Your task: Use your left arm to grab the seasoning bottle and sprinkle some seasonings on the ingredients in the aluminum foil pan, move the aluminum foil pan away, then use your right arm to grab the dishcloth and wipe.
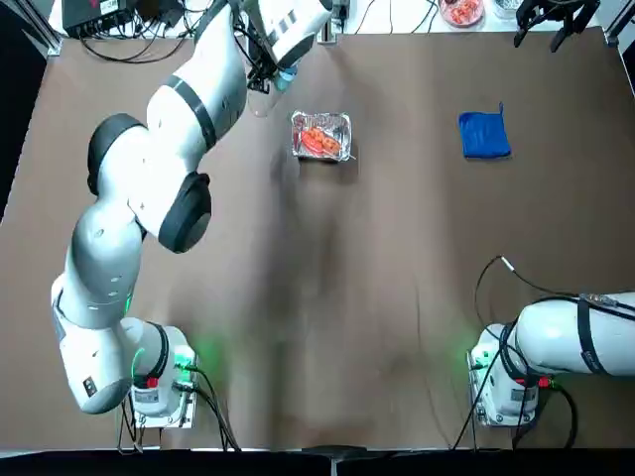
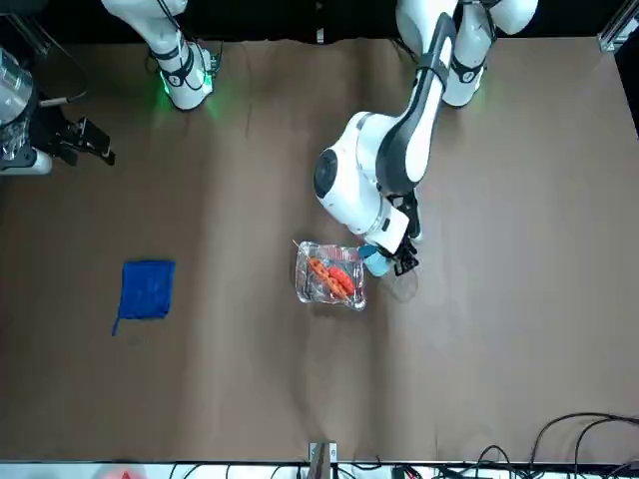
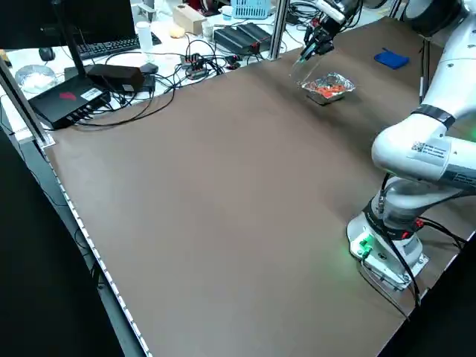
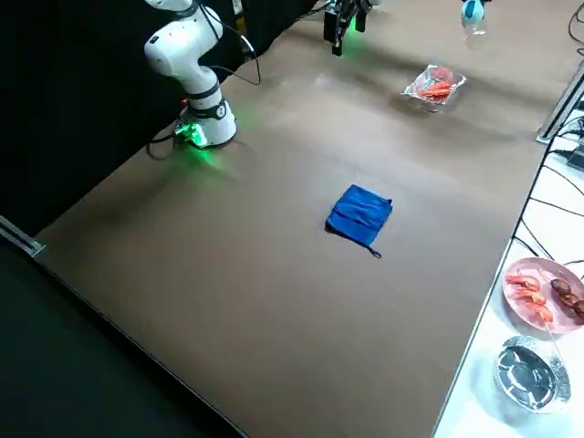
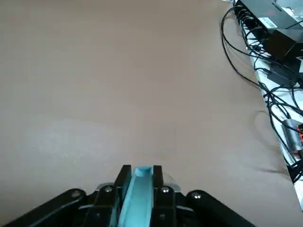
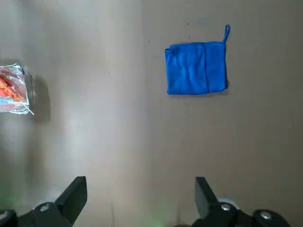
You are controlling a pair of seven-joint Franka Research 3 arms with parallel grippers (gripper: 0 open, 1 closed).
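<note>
- With left gripper (image 5: 141, 169) pinching bottle (image 5: 137, 198) left of pan (image 1: 297, 149): could sprinkle wide if tipped here.
- With right gripper (image 6: 141, 179) spread, near right: could miss cloth (image 6: 196, 68) if lowered short.

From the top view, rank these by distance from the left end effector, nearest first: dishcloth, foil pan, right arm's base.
1. Foil pan: just to the right of the left end effector.
2. Dishcloth: farther right, across the table.
3. Right arm's base: right side, at the robot's edge.
</note>
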